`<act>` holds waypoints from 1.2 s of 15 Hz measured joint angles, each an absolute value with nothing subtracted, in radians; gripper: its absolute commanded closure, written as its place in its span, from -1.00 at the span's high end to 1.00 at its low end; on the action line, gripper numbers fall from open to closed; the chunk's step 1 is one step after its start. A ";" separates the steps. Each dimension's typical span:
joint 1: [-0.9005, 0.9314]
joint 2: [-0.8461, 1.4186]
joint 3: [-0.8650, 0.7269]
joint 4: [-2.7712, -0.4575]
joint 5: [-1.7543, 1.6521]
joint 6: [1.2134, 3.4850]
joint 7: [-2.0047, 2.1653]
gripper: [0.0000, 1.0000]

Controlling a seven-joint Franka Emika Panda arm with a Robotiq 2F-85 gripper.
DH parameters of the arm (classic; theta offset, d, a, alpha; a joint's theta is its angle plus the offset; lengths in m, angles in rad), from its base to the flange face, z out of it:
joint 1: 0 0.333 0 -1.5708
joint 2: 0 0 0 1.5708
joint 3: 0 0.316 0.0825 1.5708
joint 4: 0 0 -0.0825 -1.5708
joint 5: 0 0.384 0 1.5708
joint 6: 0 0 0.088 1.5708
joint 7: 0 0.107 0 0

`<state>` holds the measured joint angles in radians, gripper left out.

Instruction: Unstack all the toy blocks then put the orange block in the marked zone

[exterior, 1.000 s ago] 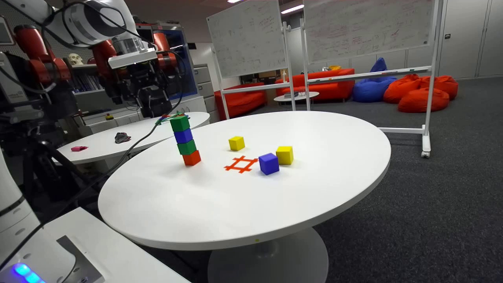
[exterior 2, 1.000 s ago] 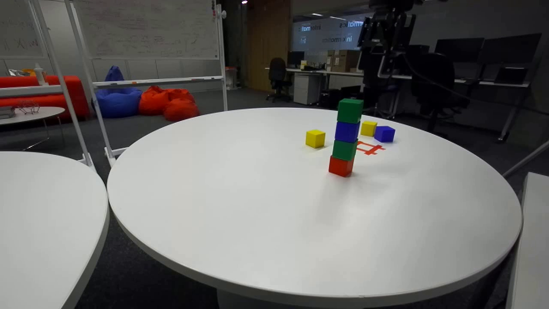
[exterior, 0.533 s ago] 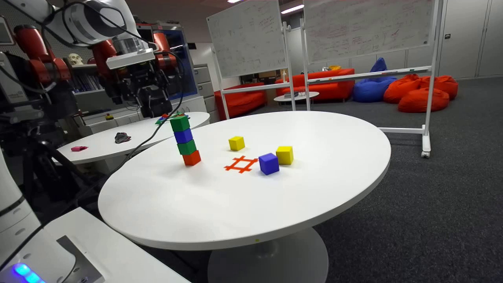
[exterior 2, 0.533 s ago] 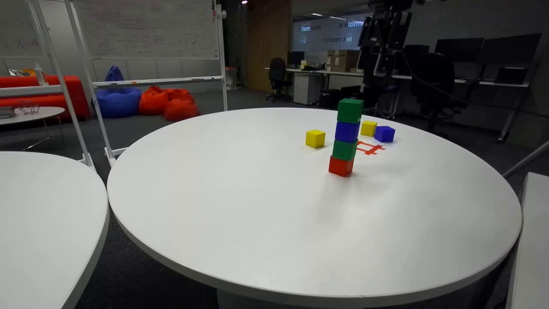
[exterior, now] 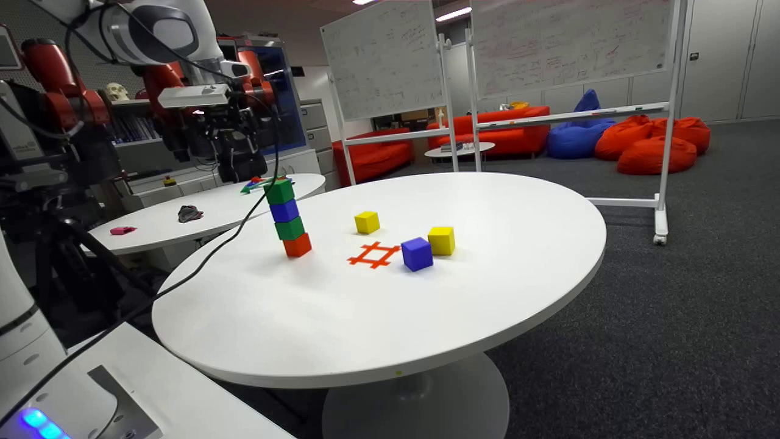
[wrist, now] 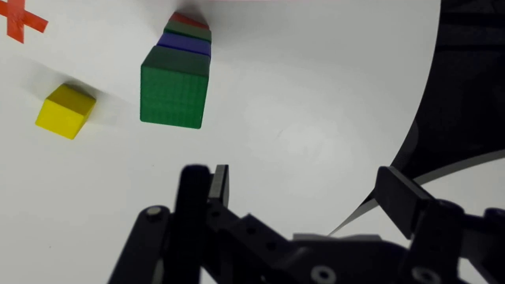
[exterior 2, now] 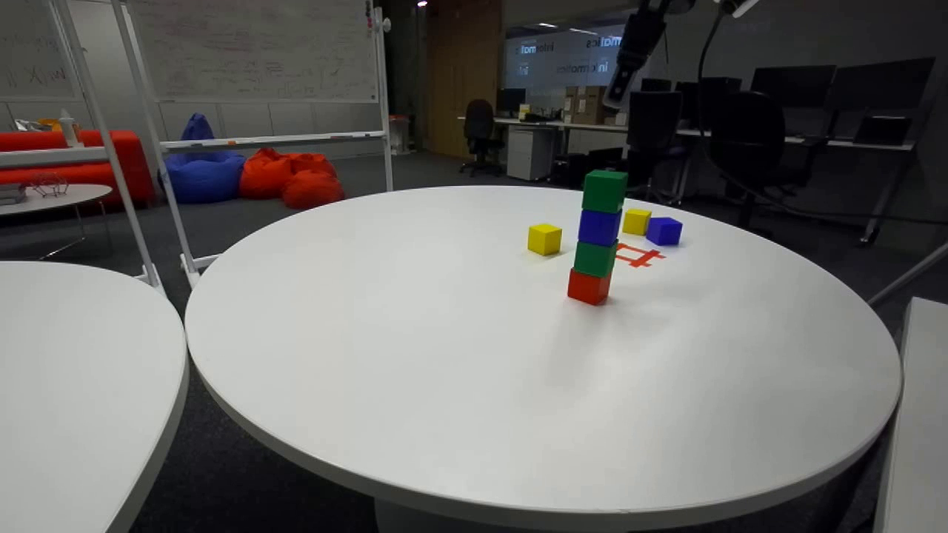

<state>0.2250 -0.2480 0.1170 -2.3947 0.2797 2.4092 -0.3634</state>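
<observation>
An empty, wide-spread gripper [wrist: 305, 179] hangs apart from a four-cube tower [exterior 2: 598, 227] with the orange-red cube [exterior 2: 589, 286] at its bottom; a misaligned descent could clip the top green cube [wrist: 173, 96], toppling everything.

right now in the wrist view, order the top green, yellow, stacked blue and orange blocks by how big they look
Largest to smallest, by what shows:
1. top green block, helped by being nearest
2. yellow block
3. blue block, a strip
4. orange block, a thinner strip
The last two are mostly hidden.
</observation>
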 measured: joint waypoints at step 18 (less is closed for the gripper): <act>0.225 -0.248 0.115 -2.396 0.381 2.571 -0.163 1.00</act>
<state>0.2249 -0.2479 0.1150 -2.3960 0.3807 2.5710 -0.1631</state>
